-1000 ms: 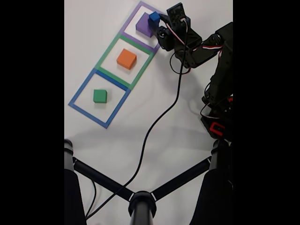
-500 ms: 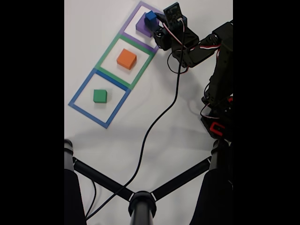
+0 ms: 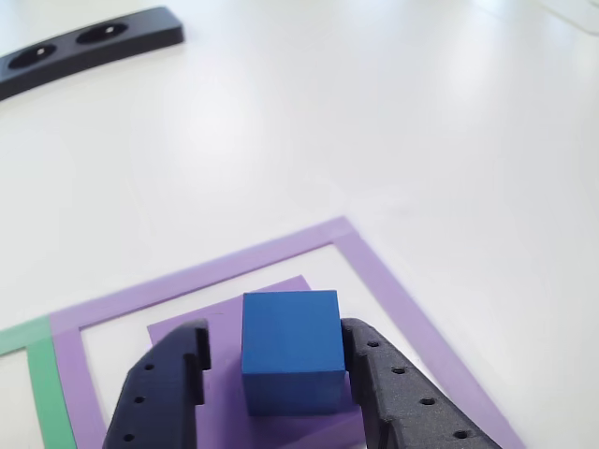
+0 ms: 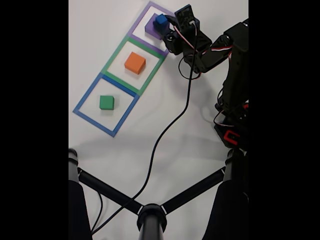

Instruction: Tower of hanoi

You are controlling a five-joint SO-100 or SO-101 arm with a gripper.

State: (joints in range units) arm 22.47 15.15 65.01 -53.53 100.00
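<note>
A small blue cube (image 3: 290, 351) rests on top of a flat purple block (image 3: 211, 313) inside the purple taped square (image 3: 374, 271). My gripper (image 3: 276, 332) straddles the cube. The right finger (image 3: 374, 365) touches its side, and a clear gap separates the left finger (image 3: 178, 365) from it, so the jaws stand slightly open. In the fixed view the gripper (image 4: 163, 24) reaches the blue cube (image 4: 161, 21) on the purple block (image 4: 151, 27) at the top. An orange block (image 4: 135, 63) lies in the green square (image 4: 112, 57) and a green block (image 4: 106, 102) in the blue square (image 4: 85, 102).
A black cable (image 4: 165, 135) trails from the arm across the white table to black stand legs (image 4: 150, 215) at the bottom. The arm's base (image 4: 235, 115) sits at the right. A black curved part (image 3: 89, 42) lies at the far left in the other view.
The gripper has carried the blue cube only very slightly left in the fixed view, still at the upper right of the purple block.
</note>
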